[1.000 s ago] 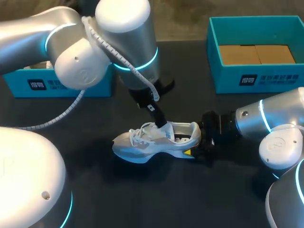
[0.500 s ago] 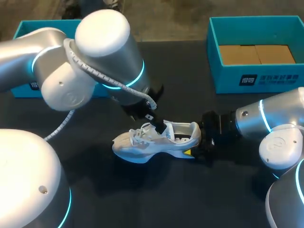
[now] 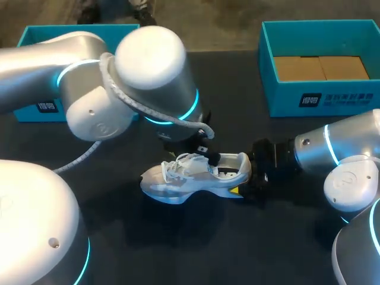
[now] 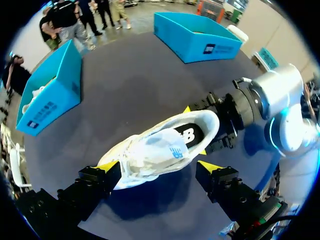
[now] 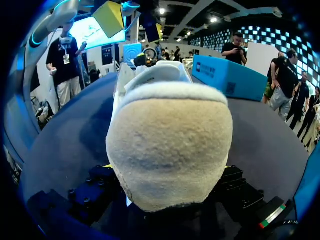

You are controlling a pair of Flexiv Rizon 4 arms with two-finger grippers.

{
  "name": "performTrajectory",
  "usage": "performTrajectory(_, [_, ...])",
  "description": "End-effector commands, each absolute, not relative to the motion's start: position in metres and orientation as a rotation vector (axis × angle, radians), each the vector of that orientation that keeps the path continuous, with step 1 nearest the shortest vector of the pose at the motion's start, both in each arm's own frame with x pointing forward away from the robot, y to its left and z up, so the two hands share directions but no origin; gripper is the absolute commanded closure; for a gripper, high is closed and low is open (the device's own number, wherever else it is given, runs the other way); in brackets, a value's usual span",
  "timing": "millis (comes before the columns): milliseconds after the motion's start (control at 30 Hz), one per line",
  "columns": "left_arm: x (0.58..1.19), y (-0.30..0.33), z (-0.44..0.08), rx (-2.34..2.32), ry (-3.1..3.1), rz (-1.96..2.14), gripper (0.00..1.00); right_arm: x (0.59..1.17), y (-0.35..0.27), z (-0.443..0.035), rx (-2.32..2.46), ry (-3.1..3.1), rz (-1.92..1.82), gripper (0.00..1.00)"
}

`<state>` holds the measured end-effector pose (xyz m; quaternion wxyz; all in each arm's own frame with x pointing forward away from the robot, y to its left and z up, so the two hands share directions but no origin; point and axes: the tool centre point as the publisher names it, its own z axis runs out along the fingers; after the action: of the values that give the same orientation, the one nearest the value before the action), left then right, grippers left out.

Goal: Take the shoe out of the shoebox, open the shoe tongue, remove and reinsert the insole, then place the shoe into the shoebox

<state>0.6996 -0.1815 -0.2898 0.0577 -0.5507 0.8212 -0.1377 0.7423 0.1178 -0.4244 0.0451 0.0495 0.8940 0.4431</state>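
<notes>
Your head view looks down from above and behind onto the black table (image 3: 249,83), taking in its far edge. Your left wrist view hangs close over the white mesh sneaker (image 4: 160,150), facing down into its opening. Your right wrist view sits low, right against the sneaker's heel, looking along the table. All three views share the sneaker.

We see a white and light grey shoe (image 3: 196,175) with a black inside on our black desk (image 3: 237,89). The shoebox (image 3: 323,98) is blue-green with brown card (image 3: 320,67) in it. Our arms (image 3: 89,101) are silver with glowing blue rings, and the fingers (image 4: 106,165) have yellow tips.
</notes>
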Motion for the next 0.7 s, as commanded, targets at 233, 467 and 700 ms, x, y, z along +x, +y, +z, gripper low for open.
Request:
performTrajectory(233, [0.702,-0.207,-0.302,-1.797,2.376,-0.323,0.00,0.745,0.119,-0.428,0.152,2.732,1.347,1.00])
performTrajectory(467, [0.704,-0.215,-0.319,-1.810,2.341,-0.262,0.00,0.745,0.119,-0.428,0.152,2.732,1.347,1.00])
performTrajectory(700, [0.707,-0.213,-0.330,-1.854,2.275,-0.235,0.00,0.745,0.119,-0.428,0.152,2.732,1.347,1.00])
